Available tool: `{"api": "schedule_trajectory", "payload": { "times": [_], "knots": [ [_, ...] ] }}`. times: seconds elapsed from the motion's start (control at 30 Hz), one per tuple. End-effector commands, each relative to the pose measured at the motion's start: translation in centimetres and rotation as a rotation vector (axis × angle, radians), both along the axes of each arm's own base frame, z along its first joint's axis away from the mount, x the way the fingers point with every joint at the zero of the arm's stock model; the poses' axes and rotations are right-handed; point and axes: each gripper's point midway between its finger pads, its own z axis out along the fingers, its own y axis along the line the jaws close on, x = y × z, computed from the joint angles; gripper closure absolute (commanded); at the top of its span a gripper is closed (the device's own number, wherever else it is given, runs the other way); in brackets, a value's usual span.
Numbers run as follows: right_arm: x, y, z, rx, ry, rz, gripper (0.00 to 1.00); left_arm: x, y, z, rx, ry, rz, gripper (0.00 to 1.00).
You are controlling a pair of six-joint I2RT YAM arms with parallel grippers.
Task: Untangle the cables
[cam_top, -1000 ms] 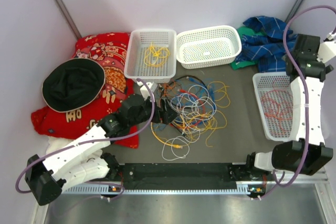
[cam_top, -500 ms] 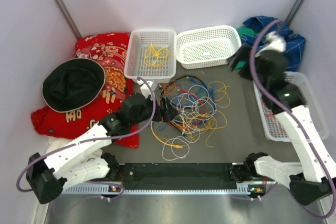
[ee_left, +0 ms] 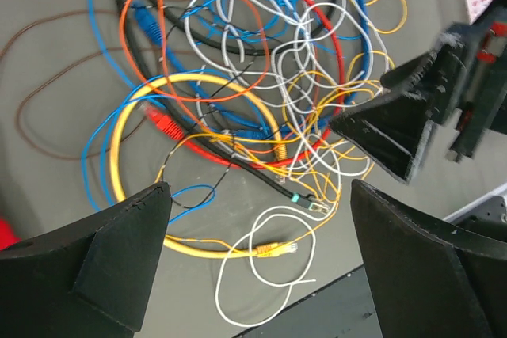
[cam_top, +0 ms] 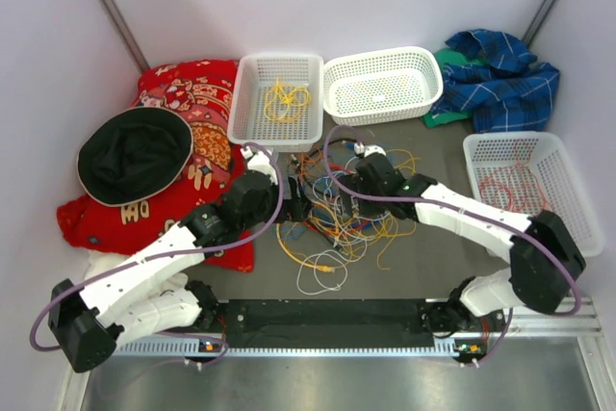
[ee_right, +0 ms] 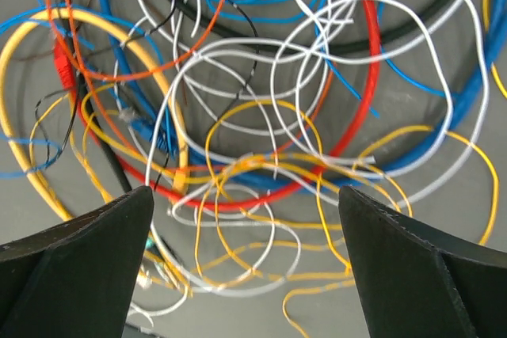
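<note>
Both arms lean in over the cables (cam_top: 358, 211), a loose heap of yellow, orange, blue, white, red and black wire on the table. The left gripper (cam_top: 299, 209) hovers at the heap's left edge. The right gripper (cam_top: 351, 190) hangs above its far middle. Both claws are spread wide and grasp nothing.

I judge this to be the picking step, choosing one wire to draw out. The red loop (ee_right: 360, 93) lies high in the heap, but white and thin yellow strands cross it. The thick yellow loop (ee_left: 119, 160) on the left side looks freer. The next move calls for coming down on a single strand, closing on that alone, and lifting slowly while the other claw holds the rest down. Neighbouring loops are likely to come up with it.

Behind the heap to the left stands a basket (cam_top: 241, 108) with a yellow wire in it, and to the right of it another basket (cam_top: 339, 93) that looks empty. To the right of the heap a third basket (cam_top: 478, 146) holds a red wire. A red cloth (cam_top: 188, 93) and a black hat (cam_top: 133, 153) crowd the left side, beside the left arm. A blue cloth (cam_top: 500, 79) lies well behind to the right.
</note>
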Motion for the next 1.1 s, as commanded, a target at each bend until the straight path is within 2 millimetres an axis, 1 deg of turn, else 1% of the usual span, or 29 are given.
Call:
{"api": "schedule_trajectory", "payload": {
  "times": [0.0, 0.03, 0.07, 0.1, 0.17, 0.27, 0.3, 0.37, 0.4, 0.43, 0.47, 0.53, 0.57, 0.63, 0.67, 0.73, 0.77, 0.8, 0.83, 0.9, 0.93, 0.97, 1.0, 1.07],
  "knots": [
    [2.6, 3.2, 0.7, 0.061, -0.068, 0.024, 0.01, 0.0, 1.3, 0.1, 0.01, 0.0, 0.058, 0.01],
    [2.5, 3.3, 0.1, 0.058, -0.056, 0.028, 0.01, -0.1, 1.4, 0.0, 0.01, 0.001, 0.061, 0.01],
    [2.5, 3.4, -1.0, 0.041, -0.037, 0.031, 0.01, -0.2, 1.5, -0.1, 0.009, 0.004, 0.063, 0.01],
    [2.6, 3.6, -1.5, 0.044, -0.028, 0.034, 0.01, -0.3, 1.6, -0.5, 0.014, 0.011, 0.063, 0.01],
    [2.3, 4.4, -1.9, 0.058, -0.016, 0.053, 0.01, -0.5, 1.7, -0.6, 0.012, 0.017, 0.064, 0.01],
    [1.8, 6.5, -1.8, 0.102, -0.023, 0.111, 0.01, -0.7, 1.9, -0.9, 0.006, 0.021, 0.065, 0.01],
    [1.3, 7.1, -2.6, 0.1, 0.003, 0.141, 0.01, -0.8, 1.9, -1.0, 0.006, 0.021, 0.065, 0.01],
    [0.8, 8.3, -3.1, 0.077, 0.023, 0.177, 0.01, -0.8, 1.9, -0.9, 0.0, 0.019, 0.064, 0.01],
    [0.8, 8.3, -3.6, 0.05, 0.031, 0.179, 0.02, -0.9, 1.8, -1.0, 0.001, 0.019, 0.061, 0.01],
    [0.7, 8.3, -4.8, 0.017, 0.059, 0.176, 0.04, -0.8, 1.8, -1.0, 0.002, 0.021, 0.062, 0.01],
    [0.6, 8.3, -5.1, 0.013, 0.068, 0.172, 0.1, -0.8, 1.9, -0.9, 0.003, 0.02, 0.061, 0.01],
    [0.7, 8.0, -5.4, 0.001, 0.07, 0.155, 0.2, -0.8, 1.9, -0.8, 0.005, 0.018, 0.062, 0.01],
    [0.7, 7.7, -5.4, -0.008, 0.071, 0.146, 0.3, -0.8, 1.9, -0.7, 0.003, 0.016, 0.063, 0.01],
    [0.8, 7.1, -5.5, -0.04, 0.064, 0.129, 0.4, -0.8, 2.0, -0.5, -0.001, 0.009, 0.064, 0.01],
    [0.7, 6.4, -5.6, -0.067, 0.073, 0.121, 0.52, -0.8, 1.9, -0.5, -0.003, 0.008, 0.062, 0.01],
    [1.3, 5.1, -5.6, -0.12, 0.057, 0.08, 0.69, -0.7, 1.8, -0.4, -0.007, 0.005, 0.059, 0.01],
    [1.5, 4.5, -5.5, -0.137, 0.055, 0.056, 0.91, -0.7, 1.7, -0.3, -0.011, 0.005, 0.055, 0.01],
    [1.7, 3.0, -5.6, -0.181, 0.06, 0.01, 1.0, -0.7, 1.6, -0.2, -0.012, 0.004, 0.054, 0.01],
    [1.9, 2.4, -5.3, -0.197, 0.051, -0.011, 1.0, -0.7, 1.6, -0.3, -0.011, 0.005, 0.054, 0.01],
    [2.3, 1.4, -3.2, -0.196, -0.005, -0.045, 1.0, -0.7, 1.6, 0.1, -0.017, -0.001, 0.053, 0.01],
    [2.3, 1.3, -2.2, -0.178, -0.029, -0.05, 1.0, -0.6, 1.6, 0.2, -0.016, -0.008, 0.051, 0.01],
    [2.5, 1.4, -0.6, -0.14, -0.063, -0.054, 1.0, -0.5, 1.6, 0.7, -0.019, -0.019, 0.051, 0.01],
    [2.7, 1.6, 2.6, -0.073, -0.127, -0.058, 1.0, -0.4, 1.7, 1.1, -0.022, -0.036, 0.054, 0.01],
    [2.6, 1.8, 6.2, 0.005, -0.19, -0.046, 1.0, -0.1, 1.6, 2.4, -0.036, -0.078, 0.047, 0.01]
  ]
}}
